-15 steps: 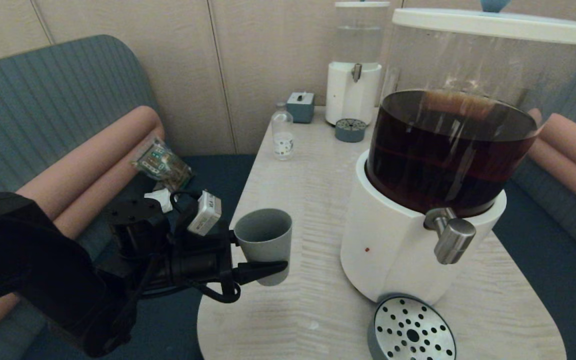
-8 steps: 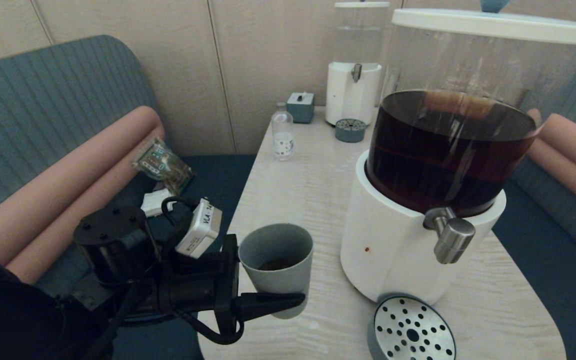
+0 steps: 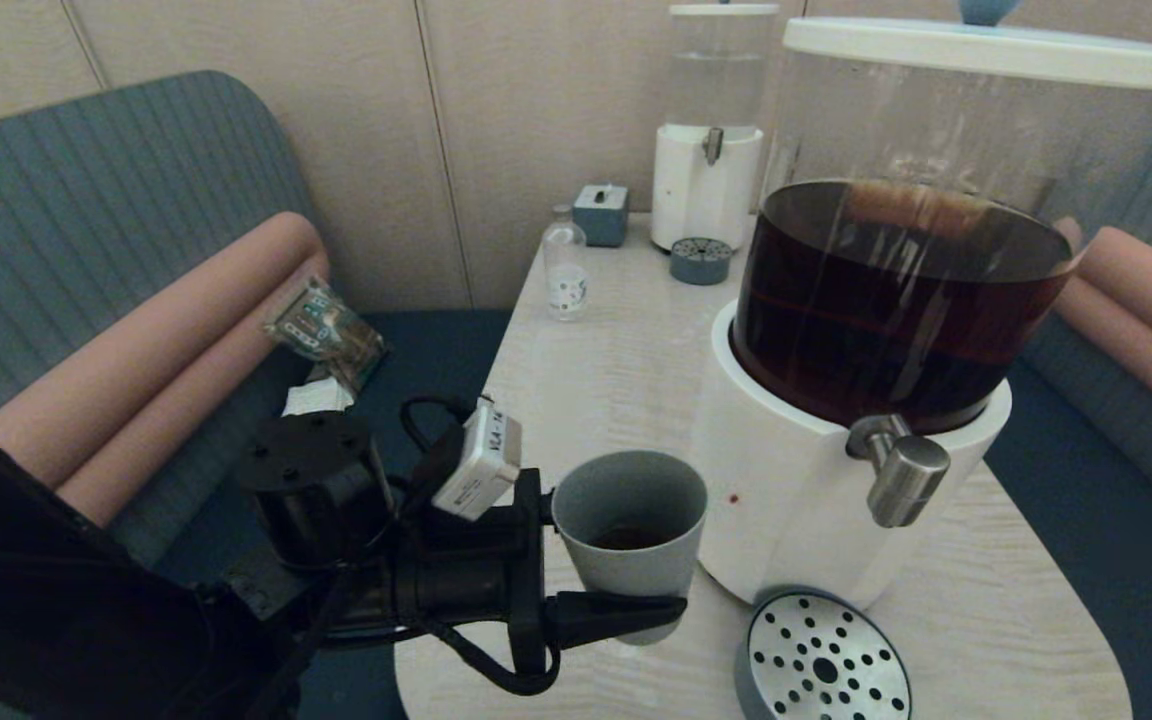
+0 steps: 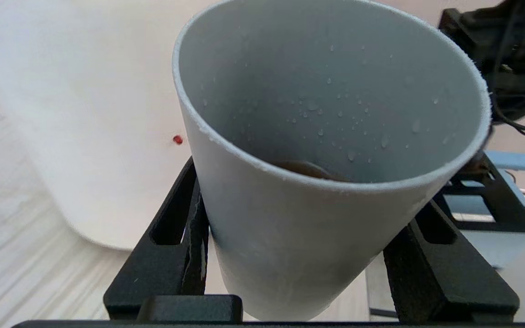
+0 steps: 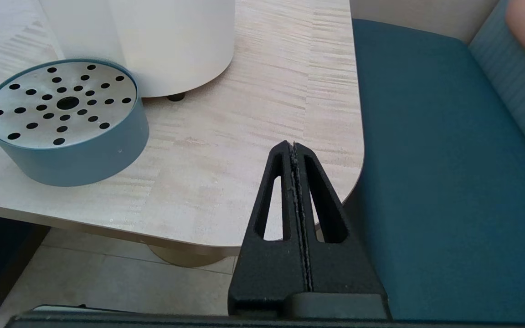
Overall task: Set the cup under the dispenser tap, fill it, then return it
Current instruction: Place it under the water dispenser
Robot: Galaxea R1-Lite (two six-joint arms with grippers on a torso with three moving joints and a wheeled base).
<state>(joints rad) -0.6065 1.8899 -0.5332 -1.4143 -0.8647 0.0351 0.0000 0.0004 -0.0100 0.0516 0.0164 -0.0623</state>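
Note:
My left gripper [image 3: 641, 585] is shut on the grey cup [image 3: 631, 540], holding it upright above the table. Its black fingers [image 4: 185, 228] clamp the cup [image 4: 290, 237] low on both sides. A little brown liquid lies in the cup's bottom and droplets cling to its inner wall. The cup hangs close beside the big dispenser's white base [image 3: 786, 500], left of the steel dispenser tap [image 3: 901, 480] and not under it. My right gripper [image 5: 293, 148] is shut on nothing over the table's near right corner, out of the head view.
A round perforated drip tray [image 3: 824, 660] [image 5: 64, 118] lies below the tap at the table's front edge. Far back stand a smaller clear-tank dispenser [image 3: 706, 150], a small tray [image 3: 701, 260], a clear bottle [image 3: 566, 270] and a grey box [image 3: 601, 212]. Teal benches flank the table [image 3: 616, 380].
My left arm has carried the cup to the right and nearer, from the table's left edge to just beside the dispenser's white base. The right arm's earlier state is not shown.

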